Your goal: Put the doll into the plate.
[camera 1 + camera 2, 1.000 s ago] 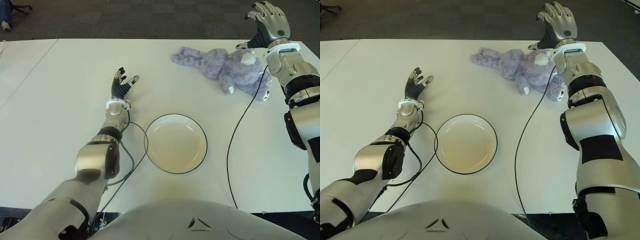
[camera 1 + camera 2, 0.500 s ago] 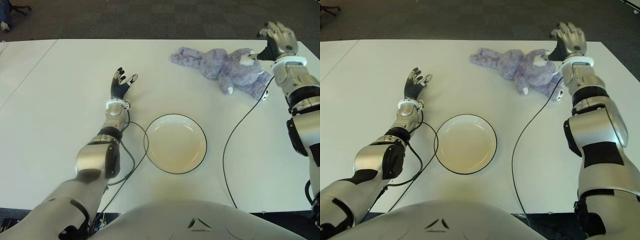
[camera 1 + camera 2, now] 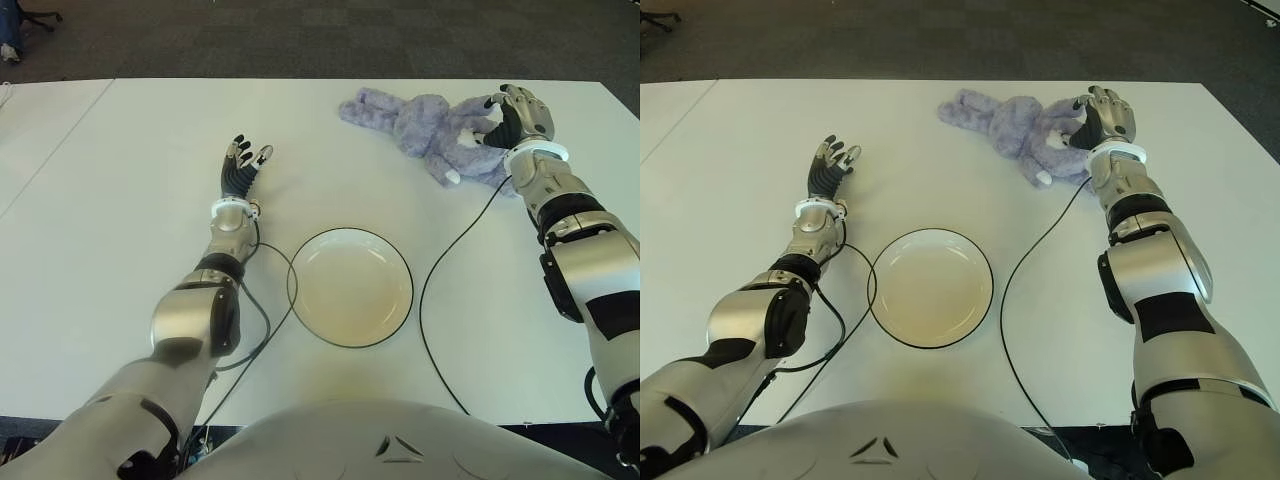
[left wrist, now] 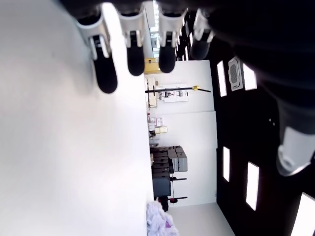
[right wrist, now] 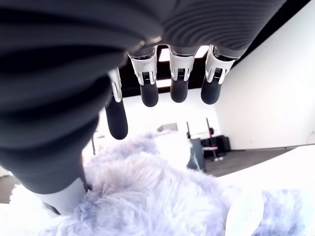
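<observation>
Now, eye views: right hand [image 3: 515, 112] is arching over the doll [image 3: 430, 128], which is lying at the worktop's [image 3: 120, 160] far right, well apart from the plate [image 3: 350, 287]. Left hand [image 3: 240, 168] is idling w/ fingers spread, left of plate. Right wrist view: fingers [image 5: 149, 88] are hanging above the fur, thumb touching, not clamped yet.
</observation>
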